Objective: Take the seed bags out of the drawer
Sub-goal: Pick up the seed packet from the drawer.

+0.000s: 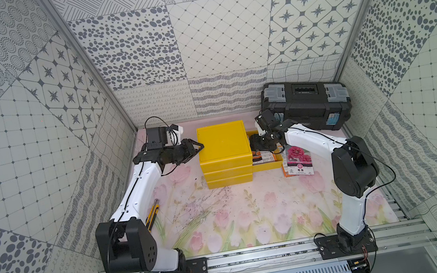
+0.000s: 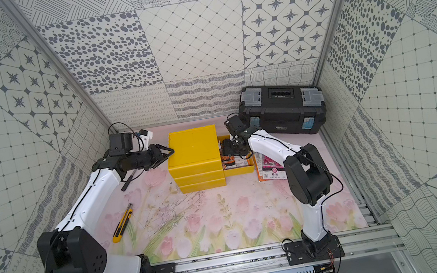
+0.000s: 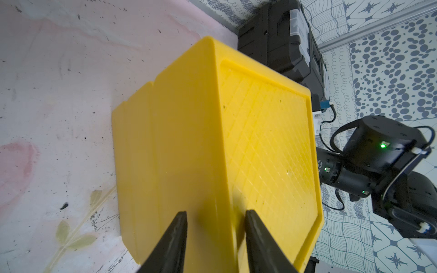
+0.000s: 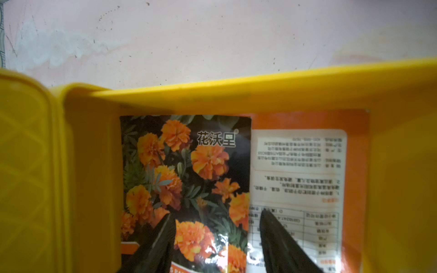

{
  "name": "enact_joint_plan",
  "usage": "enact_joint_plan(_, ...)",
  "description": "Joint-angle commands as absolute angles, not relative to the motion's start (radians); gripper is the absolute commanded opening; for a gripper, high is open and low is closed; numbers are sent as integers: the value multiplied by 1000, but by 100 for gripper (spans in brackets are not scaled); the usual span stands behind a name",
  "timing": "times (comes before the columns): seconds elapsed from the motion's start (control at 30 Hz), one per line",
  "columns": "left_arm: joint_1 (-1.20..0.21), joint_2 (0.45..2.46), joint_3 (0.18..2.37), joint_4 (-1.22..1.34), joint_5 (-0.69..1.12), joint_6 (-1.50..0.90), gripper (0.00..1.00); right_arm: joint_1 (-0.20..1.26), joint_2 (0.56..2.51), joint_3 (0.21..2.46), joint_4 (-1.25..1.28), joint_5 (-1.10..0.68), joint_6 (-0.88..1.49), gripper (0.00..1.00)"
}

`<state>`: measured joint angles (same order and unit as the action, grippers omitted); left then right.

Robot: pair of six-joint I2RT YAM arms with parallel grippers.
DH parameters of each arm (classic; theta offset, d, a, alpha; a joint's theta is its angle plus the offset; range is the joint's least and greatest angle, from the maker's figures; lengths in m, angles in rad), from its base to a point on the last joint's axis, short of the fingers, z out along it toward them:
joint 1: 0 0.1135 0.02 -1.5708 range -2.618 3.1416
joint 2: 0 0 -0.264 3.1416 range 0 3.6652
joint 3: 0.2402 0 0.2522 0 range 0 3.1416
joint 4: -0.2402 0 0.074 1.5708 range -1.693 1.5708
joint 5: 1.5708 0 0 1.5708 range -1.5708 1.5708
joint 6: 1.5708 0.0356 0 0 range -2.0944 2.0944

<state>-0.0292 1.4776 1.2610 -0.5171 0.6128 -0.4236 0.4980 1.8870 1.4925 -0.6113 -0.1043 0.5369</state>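
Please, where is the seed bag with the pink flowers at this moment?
In both top views the pink seed bag lies on the table mat, outside the open drawer on its right side, in front of the black toolbox.

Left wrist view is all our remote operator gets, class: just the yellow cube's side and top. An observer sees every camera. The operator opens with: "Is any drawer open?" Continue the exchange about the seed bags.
Observer: Yes. In both top views a drawer stands pulled out of the cube, toward the right arm.
Operator: Are any bags inside it?
Observer: Two show in the right wrist view: a marigold bag overlapping a label-up bag.
Operator: Is any bag out?
Observer: A pink-flowered bag lies on the mat beside the drawer.
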Motion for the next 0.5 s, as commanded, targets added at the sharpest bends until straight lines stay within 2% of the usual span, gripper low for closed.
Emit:
enact_joint_plan(0.0, -25, 1478, 1246, -667, 518, -408, 43, 503, 1915, 1516, -582, -112, 547, 62)
enact_joint_plan(0.23, -25, 1477, 1246, -667, 517, -407, 43, 503, 1937, 1501, -536, -172, 582, 59)
enact_joint_plan(0.47, -26, 1477, 1244, -667, 516, -407, 43, 492, 1937, 1457, -457, -253, 645, 44)
